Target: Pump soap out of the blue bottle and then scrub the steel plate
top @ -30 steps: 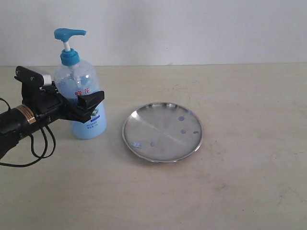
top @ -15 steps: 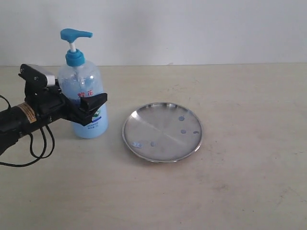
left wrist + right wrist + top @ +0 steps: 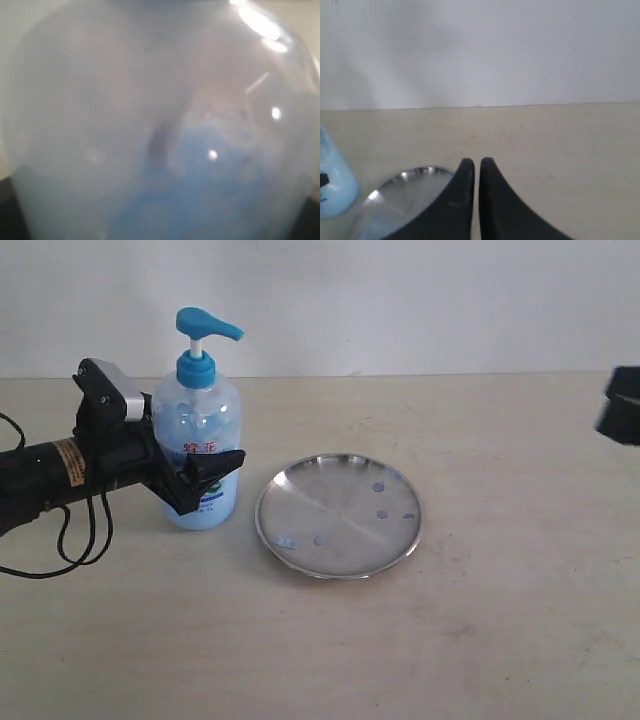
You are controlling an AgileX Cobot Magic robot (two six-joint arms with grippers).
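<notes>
The blue bottle (image 3: 203, 435) stands upright left of the steel plate (image 3: 338, 515), its blue pump head (image 3: 207, 324) pointing right. My left gripper (image 3: 206, 476) is shut on the bottle's body, one dark finger (image 3: 222, 464) showing in front. Up close, the bottle (image 3: 160, 120) fills the left wrist view. Pale blue soap (image 3: 196, 508) sits in the bottle's lower part. Small bluish droplets (image 3: 381, 513) dot the plate. My right gripper (image 3: 622, 405) hangs at the right edge, shut and holding nothing. In its own view the right gripper (image 3: 476, 162) has the plate (image 3: 400, 195) and bottle (image 3: 332, 190) to one side.
A beige tabletop (image 3: 500, 620) runs back to a white wall (image 3: 420, 300). The left arm's black cable (image 3: 75, 550) loops on the table beside the bottle.
My left gripper has shifted the bottle to the right, closer to the plate. The right gripper has come into sight at the right edge.
</notes>
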